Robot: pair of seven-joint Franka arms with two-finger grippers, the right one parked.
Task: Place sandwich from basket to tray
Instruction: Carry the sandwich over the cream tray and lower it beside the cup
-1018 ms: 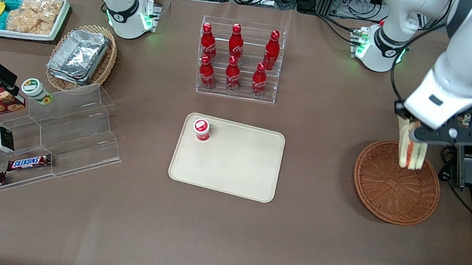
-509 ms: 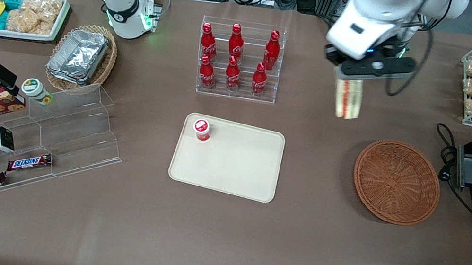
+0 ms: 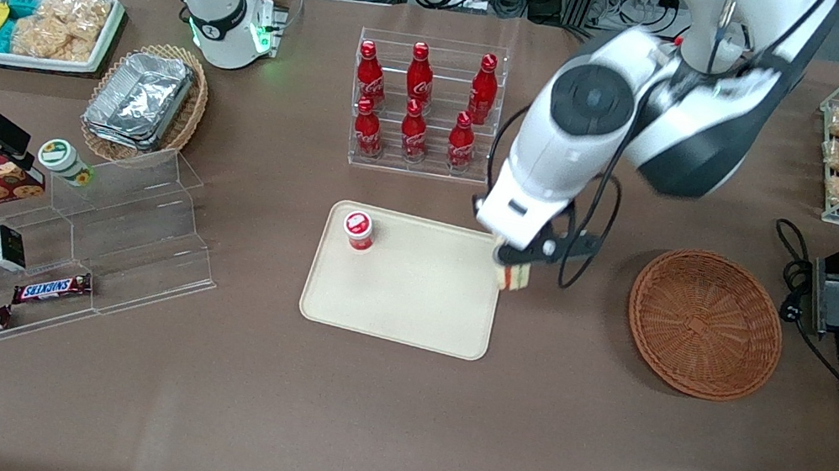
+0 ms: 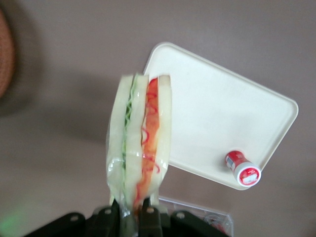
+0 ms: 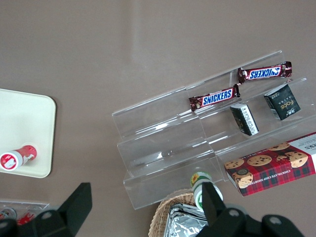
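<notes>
Sandwich (image 4: 140, 143): hanging in the air, pinched at one end between the gripper's fingers, with the rest of the wedge sticking out past the fingertips; the white bread slices are showing a green stripe on one side and an orange-red stripe on the other.
Gripper (image 3: 514, 267): closing narrowly on the sandwich, hovering over the tray's edge on the side facing the basket; in the front view only a small bit of the sandwich (image 3: 513, 278) is peeking out below the arm's white wrist.
Fingers (image 4: 148, 217): pressing against the sandwich's bread faces from both sides.
Tray (image 3: 417, 303): lying flat on the brown table, nearer to the front camera than the bottle rack; the sandwich is hanging above its rim, not resting on it.
Basket (image 3: 705, 323): sitting on the table toward the working arm's end, well apart from the gripper.
Small red-capped bottle (image 3: 358, 229): standing on the tray near its corner toward the parked arm's end, well apart from the sandwich.
Bottle rack (image 3: 424, 106): holding six red bottles.
</notes>
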